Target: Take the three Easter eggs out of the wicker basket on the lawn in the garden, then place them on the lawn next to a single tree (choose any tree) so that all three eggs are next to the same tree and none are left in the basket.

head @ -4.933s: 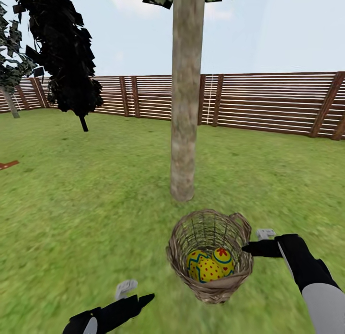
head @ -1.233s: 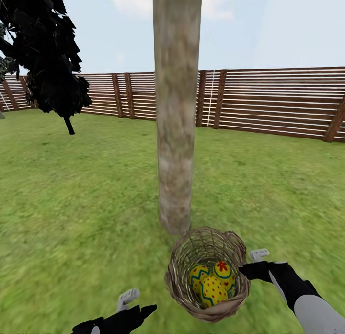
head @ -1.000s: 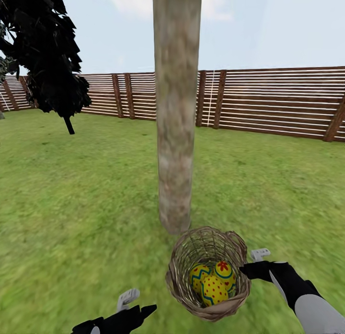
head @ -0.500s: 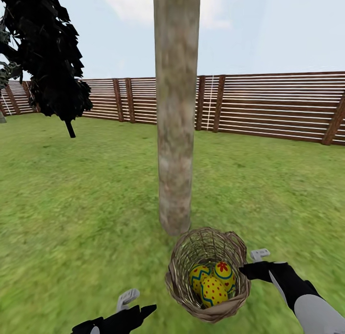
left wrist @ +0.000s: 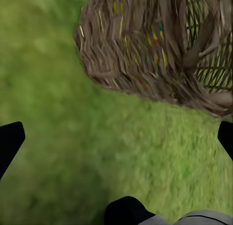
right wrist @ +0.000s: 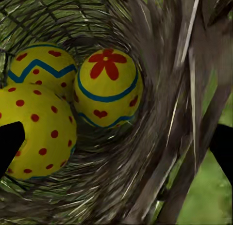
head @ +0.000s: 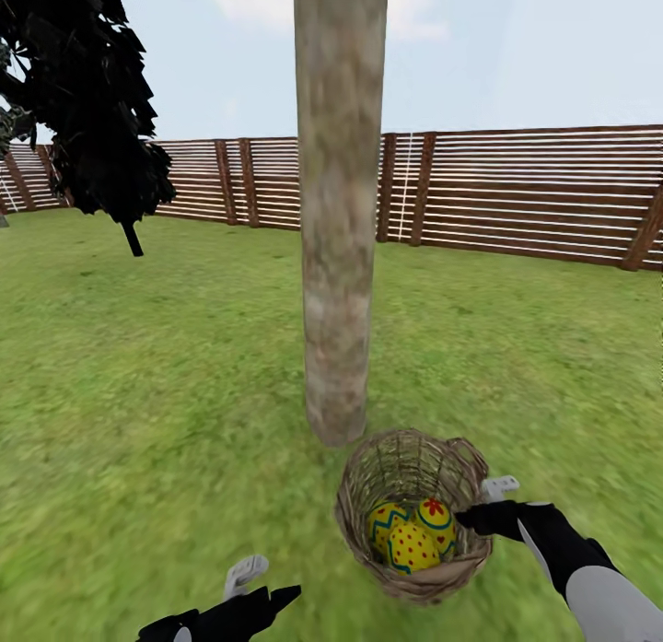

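The wicker basket (head: pixel 372 495) hangs from my right gripper above the lawn (head: pixel 166 393), in front of the tree (head: pixel 337 255), whose pale trunk rises past the frame top. Three Easter eggs lie inside: a zigzag one (head: pixel 386 520), a dotted one (head: pixel 412 549) and a flower one (head: pixel 436 517). My right gripper (head: pixel 485 501) holds the basket's right rim, by the loop handle. In the right wrist view its fingers (right wrist: pixel 9 142) straddle the basket wall (right wrist: pixel 160 152), over the zigzag (right wrist: pixel 41 70), flower (right wrist: pixel 107 87) and dotted (right wrist: pixel 36 133) eggs. My left gripper (head: pixel 265 582) hangs open over grass, left of the basket (left wrist: pixel 136 50).
A brown slatted fence (head: pixel 516 191) closes the back of the garden. A dark, nearly black tree (head: pixel 92 99) stands at the far left. Open grass spreads to the left and right of the trunk.
Since 4.9 s ago the view has come closer to the trunk, the basket with it. In the last half second the basket shifted slightly right and toward the trunk; both grippers kept their places.
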Controlling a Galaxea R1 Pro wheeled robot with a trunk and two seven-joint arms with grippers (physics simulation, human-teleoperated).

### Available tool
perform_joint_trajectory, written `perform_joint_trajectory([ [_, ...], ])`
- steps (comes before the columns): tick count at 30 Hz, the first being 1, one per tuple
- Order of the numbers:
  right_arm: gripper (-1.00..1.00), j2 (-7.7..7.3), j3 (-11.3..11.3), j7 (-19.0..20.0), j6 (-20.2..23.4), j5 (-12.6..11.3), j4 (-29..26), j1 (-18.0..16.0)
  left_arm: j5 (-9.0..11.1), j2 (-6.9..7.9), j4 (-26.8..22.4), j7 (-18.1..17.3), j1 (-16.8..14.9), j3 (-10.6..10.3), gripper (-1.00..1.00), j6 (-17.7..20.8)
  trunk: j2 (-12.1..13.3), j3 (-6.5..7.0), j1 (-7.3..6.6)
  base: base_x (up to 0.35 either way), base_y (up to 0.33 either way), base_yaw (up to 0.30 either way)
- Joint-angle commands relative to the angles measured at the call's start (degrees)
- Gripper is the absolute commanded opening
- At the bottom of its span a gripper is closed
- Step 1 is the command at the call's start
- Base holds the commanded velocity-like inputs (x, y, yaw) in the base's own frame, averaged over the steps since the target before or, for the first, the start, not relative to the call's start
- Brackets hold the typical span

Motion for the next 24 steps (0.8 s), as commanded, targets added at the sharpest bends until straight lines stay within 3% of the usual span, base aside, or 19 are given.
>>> perform_joint_trajectory([
  [1,1.0,0.04,-0.47,0.56,0.24,0.58,-0.19,-0.02,0.39,-0.01,-0.03,0.07,-0.02,0.03,1.0,0.41,-0.01,-0.05,0.02,0.0,0.0,0.0],
  [5,1.0,-0.17,-0.55,1.11,0.15,0.46,-0.41,-0.02,0.41,-0.02,-0.03,0.09,-0.02,0.03,1.0,0.41,-0.01,-0.05,0.02,0.0,0.0,0.0],
  [13,1.0,-0.3,-0.73,1.25,0.14,0.32,-0.55,-0.02,0.41,-0.09,-0.03,0.1,-0.02,0.03,1.0,0.41,3.19,1.38,-1.74,0.0,0.0,0.0],
  [18,1.0,-0.31,-1.21,2.9,0.34,0.37,-6.79,-0.02,0.41,-0.03,-0.03,0.16,-0.02,0.03,1.0,0.41,5.2,2.28,-2.84,0.0,0.0,0.0],
  [24,1.0,-0.55,-1.28,5.43,1.01,0.44,-7.92,-0.02,0.41,-0.01,-0.03,0.16,-0.02,0.03,1.0,0.45,7.61,3.36,-4.16,0.0,0.0,0.0],
])
